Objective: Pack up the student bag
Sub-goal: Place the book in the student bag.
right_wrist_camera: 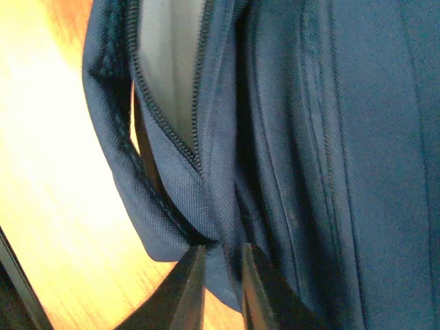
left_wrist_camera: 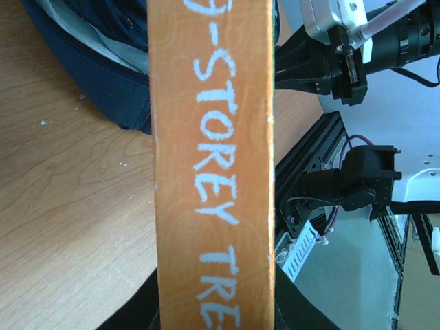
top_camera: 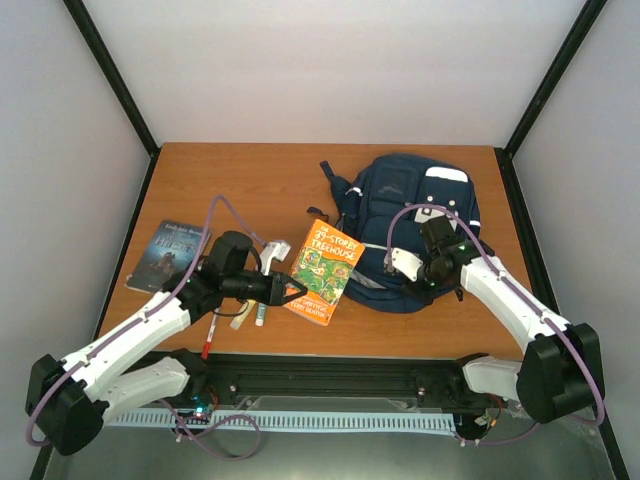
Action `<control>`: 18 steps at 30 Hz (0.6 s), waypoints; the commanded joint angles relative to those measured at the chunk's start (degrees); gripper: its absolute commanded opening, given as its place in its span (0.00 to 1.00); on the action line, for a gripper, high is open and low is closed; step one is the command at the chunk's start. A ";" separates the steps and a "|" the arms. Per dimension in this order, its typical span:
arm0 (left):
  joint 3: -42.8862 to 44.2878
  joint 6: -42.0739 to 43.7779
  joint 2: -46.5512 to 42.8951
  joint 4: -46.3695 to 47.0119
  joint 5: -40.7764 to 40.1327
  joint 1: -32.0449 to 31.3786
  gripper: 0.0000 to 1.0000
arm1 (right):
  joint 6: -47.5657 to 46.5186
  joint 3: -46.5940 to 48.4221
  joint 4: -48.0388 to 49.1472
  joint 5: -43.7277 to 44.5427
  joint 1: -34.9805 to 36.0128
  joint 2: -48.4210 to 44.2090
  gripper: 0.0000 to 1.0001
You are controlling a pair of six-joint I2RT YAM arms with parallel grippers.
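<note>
On the right of the tabletop point(top_camera: 250, 180), the right claw point(right_wrist_camera: 221, 253) opens at the student bag point(top_camera: 400, 190) near its zip; the left claw point(top_camera: 298, 290) grips a book point(top_camera: 325, 268), liable to jam if fabric slips.

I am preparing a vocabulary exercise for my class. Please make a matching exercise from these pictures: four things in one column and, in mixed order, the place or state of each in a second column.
Things
1. orange book
2. dark book
3. student bag
4. red pen

Places or states
a. lies flat near the left edge of the table
b. fabric beside the opening right tool
c. gripped by the left tool
d. lies near the front edge

Pairs: 1-c, 2-a, 3-b, 4-d
</note>
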 commanded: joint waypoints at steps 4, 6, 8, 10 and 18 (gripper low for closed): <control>1.13 0.93 0.86 3.18 0.71 0.03 0.01 | -1.82 -2.28 3.20 -3.48 0.27 -2.06 0.47; 0.98 0.98 1.04 3.14 0.59 0.03 0.01 | -2.00 -2.69 4.16 -3.39 0.30 -2.04 0.48; 0.74 0.77 1.22 3.40 0.44 0.03 0.01 | -2.13 -2.76 4.61 -3.30 0.37 -1.05 0.48; 0.57 0.51 1.18 3.75 0.47 0.03 0.01 | -1.72 -2.97 5.80 -2.50 0.39 0.12 0.48; 0.75 0.71 1.27 3.46 0.86 0.03 0.01 | -0.21 -3.23 10.40 2.21 0.39 3.61 0.39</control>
